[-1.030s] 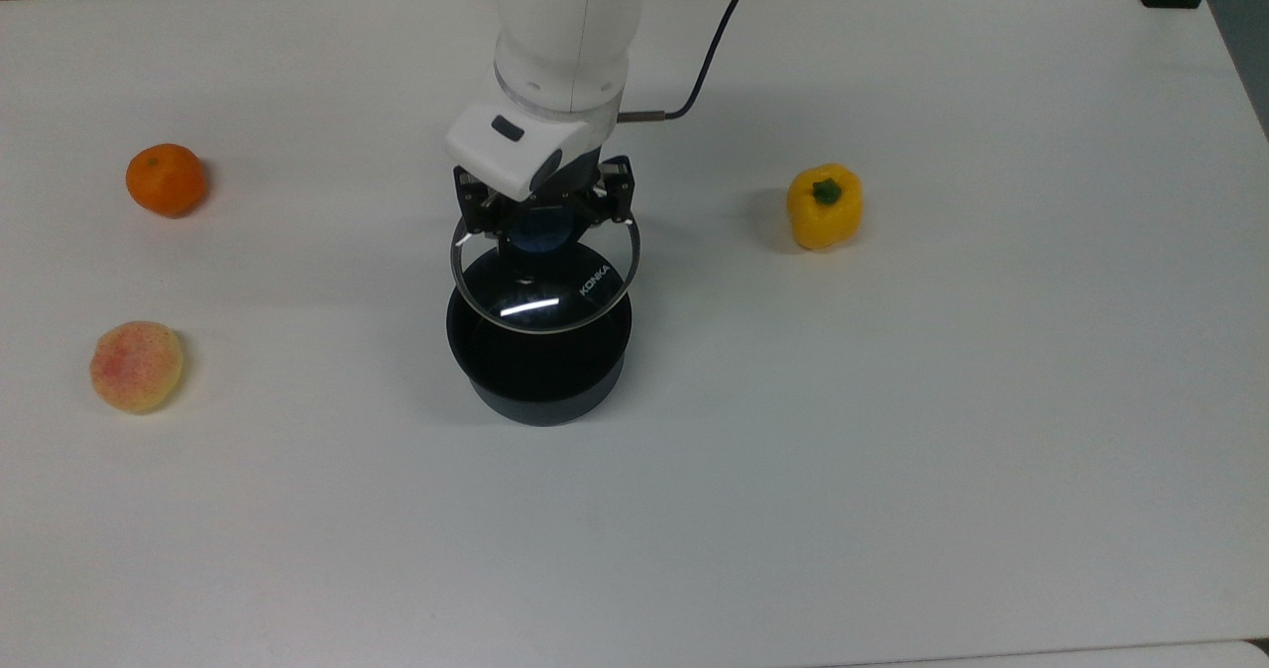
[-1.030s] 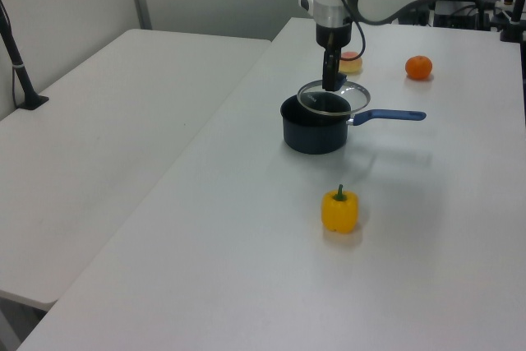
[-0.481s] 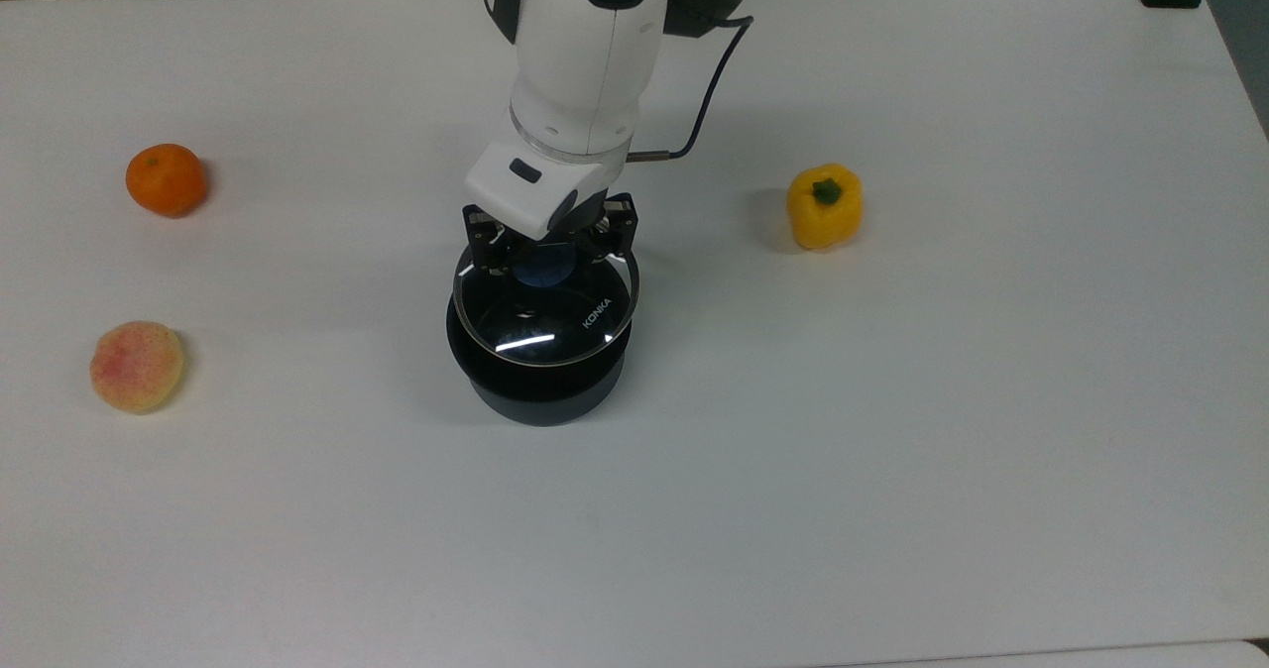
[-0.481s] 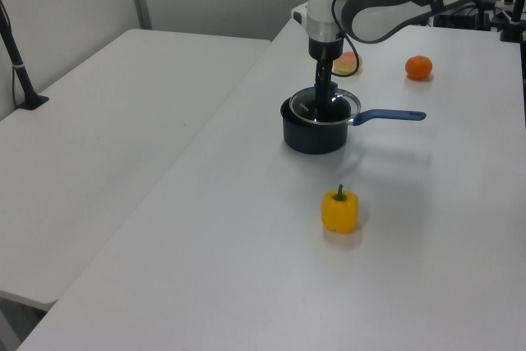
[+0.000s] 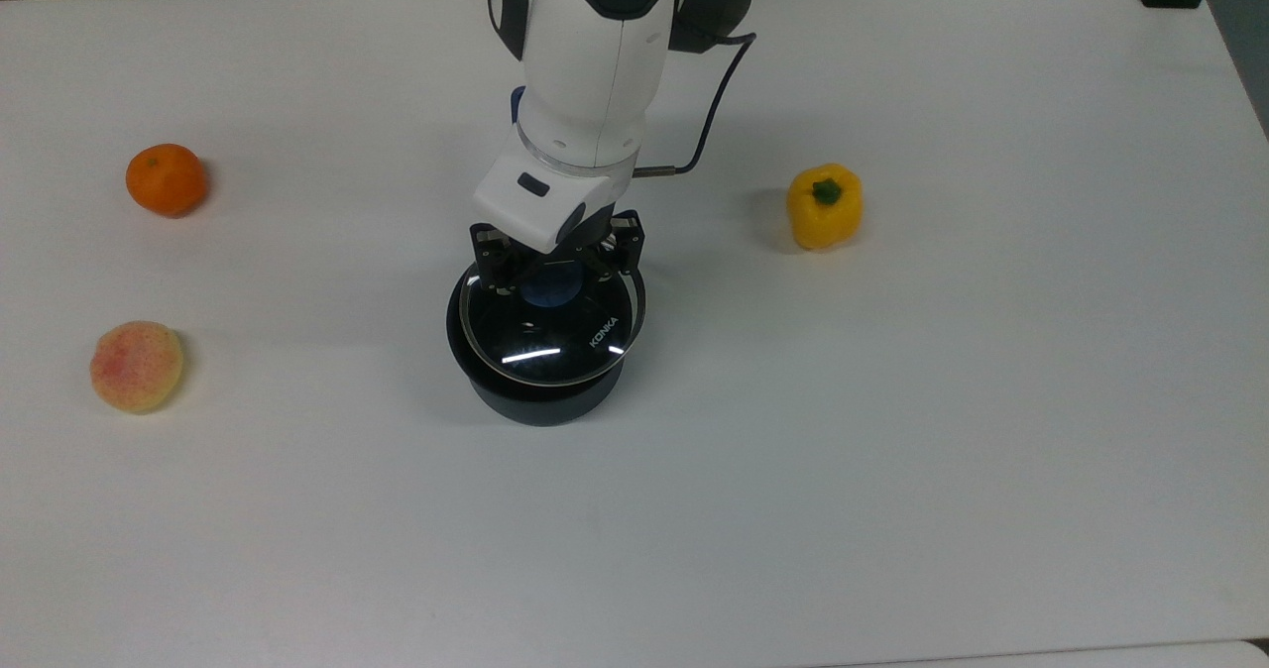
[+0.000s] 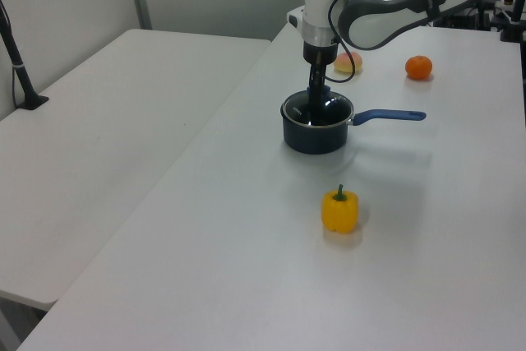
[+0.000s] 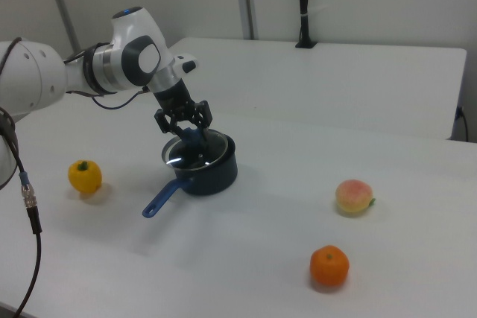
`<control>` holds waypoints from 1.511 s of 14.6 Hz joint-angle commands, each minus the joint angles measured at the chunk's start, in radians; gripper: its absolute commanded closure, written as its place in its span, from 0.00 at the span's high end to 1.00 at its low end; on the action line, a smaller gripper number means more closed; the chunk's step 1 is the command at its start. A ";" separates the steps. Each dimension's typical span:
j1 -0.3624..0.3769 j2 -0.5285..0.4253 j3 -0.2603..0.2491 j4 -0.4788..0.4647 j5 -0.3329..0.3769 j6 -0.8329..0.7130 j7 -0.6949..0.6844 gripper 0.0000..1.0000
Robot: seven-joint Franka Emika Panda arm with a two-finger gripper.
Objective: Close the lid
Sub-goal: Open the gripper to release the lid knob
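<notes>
The round glass lid point(image 5: 555, 336) with white "KONKA" lettering sits at the rim of the dark saucepan point(image 5: 540, 395) in the middle of the table. I cannot tell whether its whole edge touches the rim. My gripper point(image 5: 553, 277) comes straight down from above and is shut on the lid's blue knob point(image 5: 551, 289). In the left view the gripper point(image 6: 316, 101) stands over the lid point(image 6: 320, 111) and the saucepan point(image 6: 312, 136). The right view has the lid point(image 7: 195, 153) on the saucepan point(image 7: 216, 173) under the gripper point(image 7: 186, 136).
The saucepan's long blue handle point(image 6: 394, 115) points toward the left view's right. A yellow pepper point(image 5: 824, 205) stands to the top view's right. An orange point(image 5: 166, 179) and a peach point(image 5: 137, 366) lie at the top view's left. A black cable point(image 5: 709, 83) trails from the arm.
My gripper has come down and forward with the lid, from tilted above the saucepan's far edge to roughly level at its rim.
</notes>
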 commanded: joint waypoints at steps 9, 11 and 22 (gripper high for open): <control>0.009 0.035 -0.044 0.031 -0.016 0.035 -0.008 0.03; 0.009 0.033 -0.047 0.027 -0.016 0.033 -0.008 0.03; 0.014 -0.057 -0.046 -0.024 0.001 0.004 0.067 1.00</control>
